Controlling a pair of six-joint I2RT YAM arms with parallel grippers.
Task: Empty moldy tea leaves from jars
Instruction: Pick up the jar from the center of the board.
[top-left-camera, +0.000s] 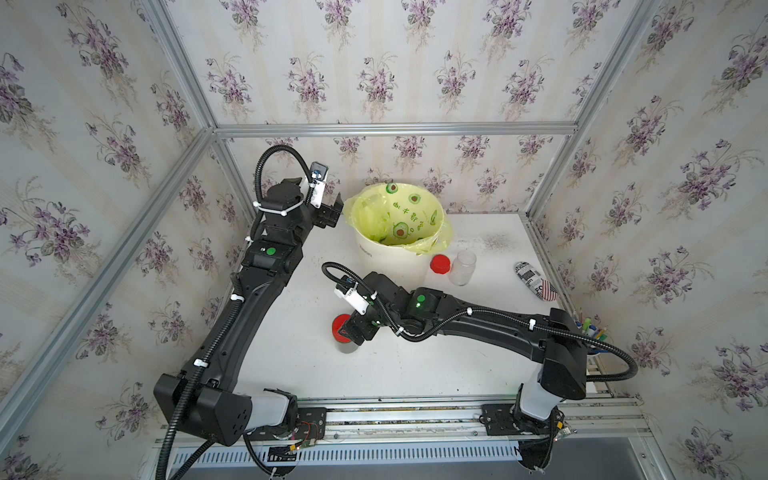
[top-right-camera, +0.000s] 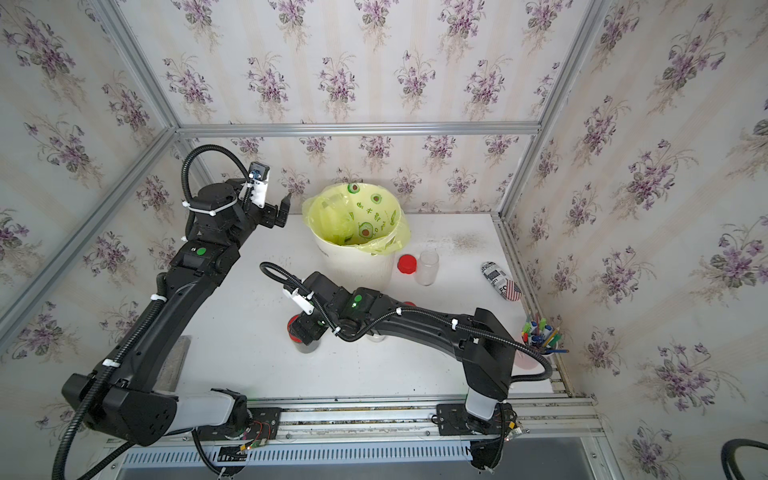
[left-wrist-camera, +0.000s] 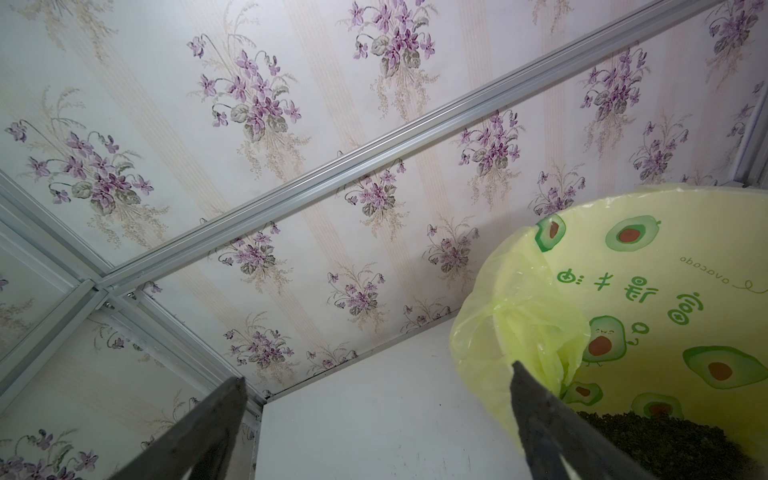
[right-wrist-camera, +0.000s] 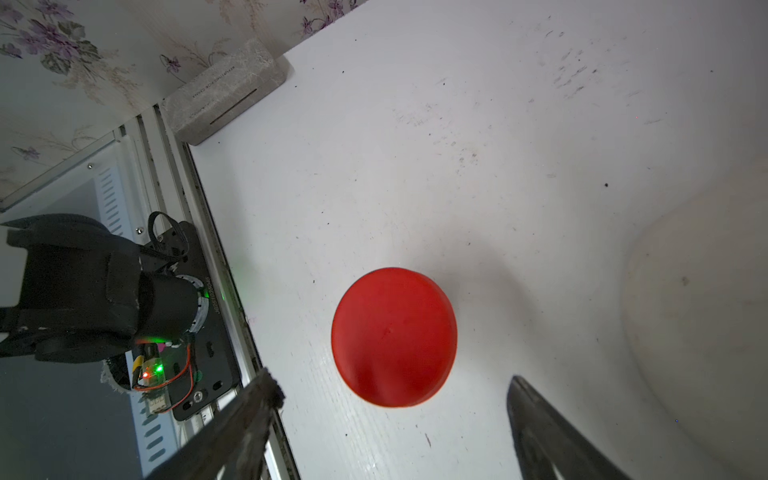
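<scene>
So your right gripper (right-wrist-camera: 392, 379) hangs over the red-lidded jar (right-wrist-camera: 394, 336), jaws spread, gripping nothing; left gripper (left-wrist-camera: 377, 372) gapes by the bin (top-left-camera: 390, 259).

Soft, even light is falling across the white table (top-left-camera: 415, 374), the arms (top-left-camera: 249, 316) casting only faint shadows on it. Wide lenses are stretching the wallpaper (top-left-camera: 374, 75) at the edges, and the fingers (right-wrist-camera: 540, 432) of the right gripper (right-wrist-camera: 392, 376) are blurring up close.
</scene>
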